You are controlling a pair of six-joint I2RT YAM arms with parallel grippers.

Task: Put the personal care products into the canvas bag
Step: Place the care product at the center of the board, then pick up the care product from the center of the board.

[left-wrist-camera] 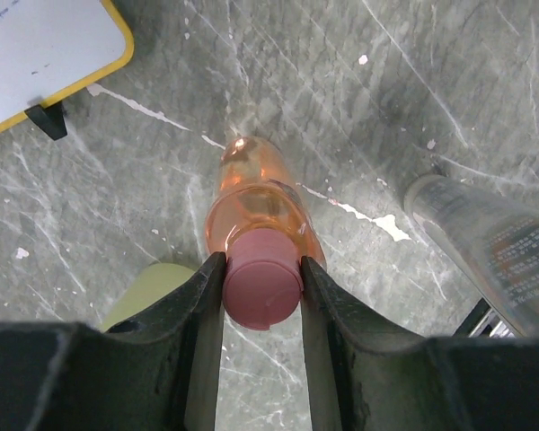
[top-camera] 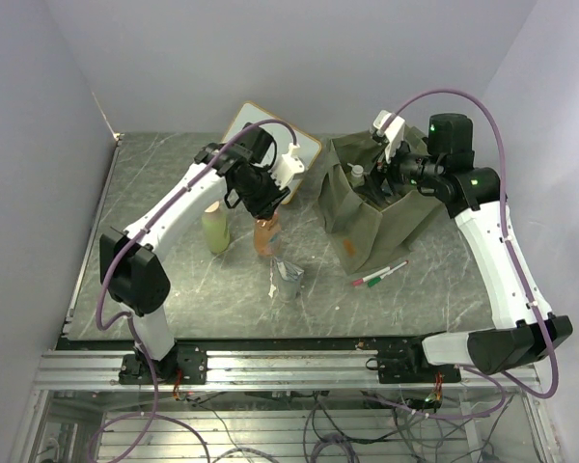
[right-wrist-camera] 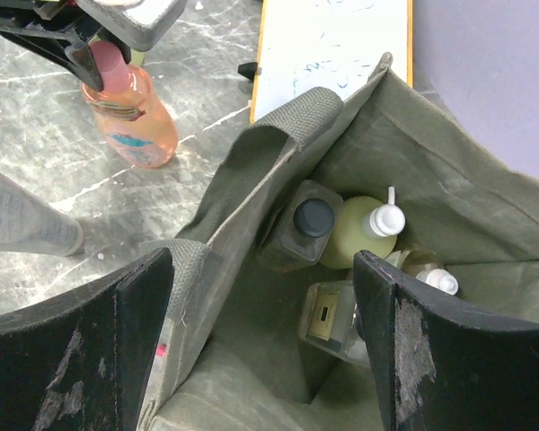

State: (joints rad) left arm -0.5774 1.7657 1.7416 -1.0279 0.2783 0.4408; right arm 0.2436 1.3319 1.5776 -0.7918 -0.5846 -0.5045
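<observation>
Gripping the translucent orange-pink bottle (left-wrist-camera: pixel 259 202) by its pink cap (left-wrist-camera: pixel 262 292), left hand (left-wrist-camera: pixel 262 265) clamps tight; right hand (right-wrist-camera: pixel 260 269) gapes.

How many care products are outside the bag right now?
3. The pale-green bottle stands upright. Just right of it in the top view, the orange-pink bottle is gripped at its cap by the left gripper. The clear bottle sits below-right of that. The left arm could hide more.

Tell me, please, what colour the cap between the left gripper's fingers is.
The cap is dusty pink; the left wrist view shows it best.
</observation>
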